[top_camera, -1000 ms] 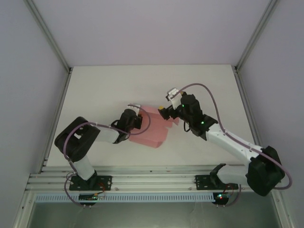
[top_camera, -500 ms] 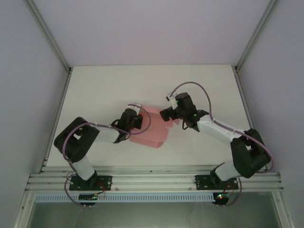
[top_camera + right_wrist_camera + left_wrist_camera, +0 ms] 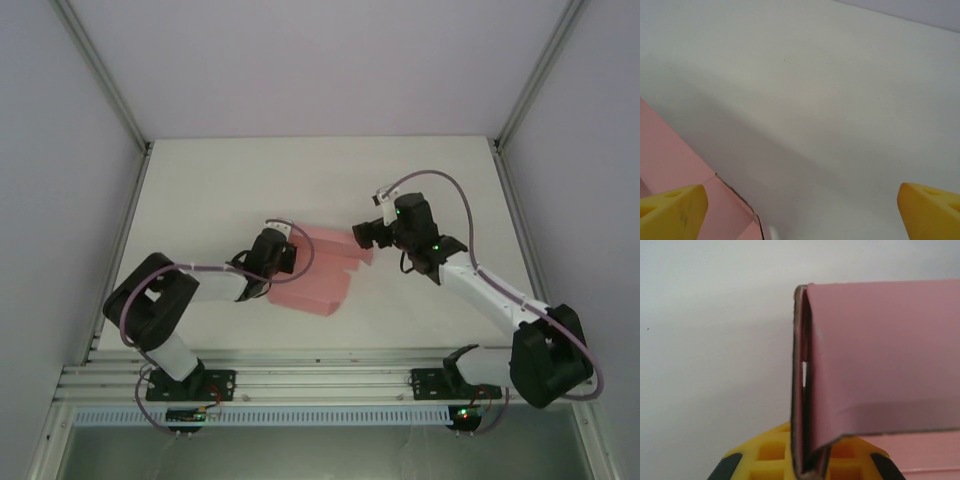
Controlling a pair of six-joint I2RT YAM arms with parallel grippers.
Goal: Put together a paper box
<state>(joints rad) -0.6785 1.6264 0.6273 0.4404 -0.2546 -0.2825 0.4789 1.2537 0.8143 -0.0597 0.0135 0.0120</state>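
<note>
White table (image 3: 230,180) carries the pink paper box (image 3: 315,285) near its middle, left gripper (image 3: 284,249) pinching the box's folded left edge, right gripper (image 3: 362,236) fingers spread wide beside its far-right corner.

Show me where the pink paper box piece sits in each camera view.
Top external: pink die-cut paper box near mid-frame.
Left wrist: right half, with its folded edge running up from bottom centre.
Right wrist: lower-left corner.
Shared landmark: the white table beneath it.
</note>
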